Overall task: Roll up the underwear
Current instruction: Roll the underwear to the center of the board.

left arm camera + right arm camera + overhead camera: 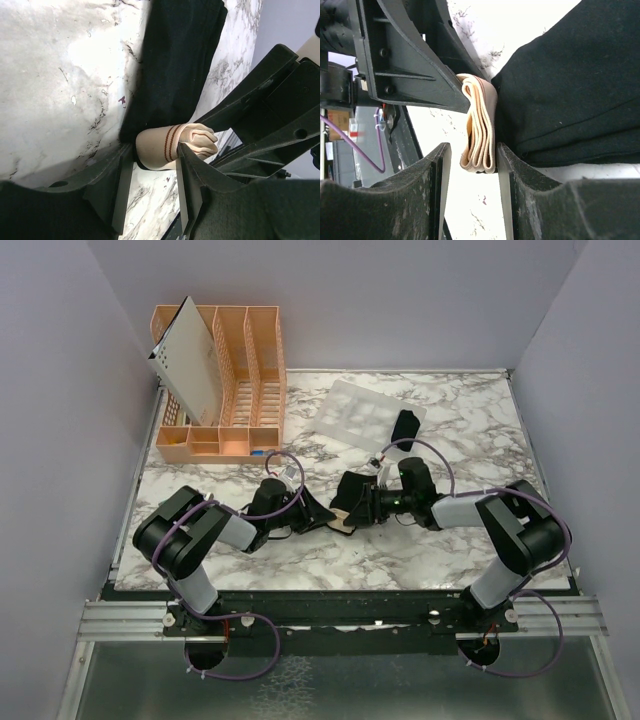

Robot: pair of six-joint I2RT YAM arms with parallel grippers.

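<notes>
One underwear bundle (pixel 405 427) sits rolled at back, second underwear (pixel 349 492) has only its tan band (pixel 480 125) bunched, left gripper (pixel 154 152) clamping it, right gripper (pixel 471 150) slack around it

A white marble-pattern tabletop with grey veins (pixel 480 420) is closed in on three sides by plain, matte, pale lilac-grey walls: a back wall (pixel 350 300), a left wall (pixel 60 390) and a right wall (pixel 590 360). The light is soft and even, with only weak shadows. In the far left corner stands a peach-orange plastic rack with slotted compartments (pixel 250 390), a white perforated panel (pixel 190 360) leans tilted in it, and along the near edge runs a silver metal rail (pixel 120 620), below which lies a dull grey-green surface (pixel 340 685).
</notes>
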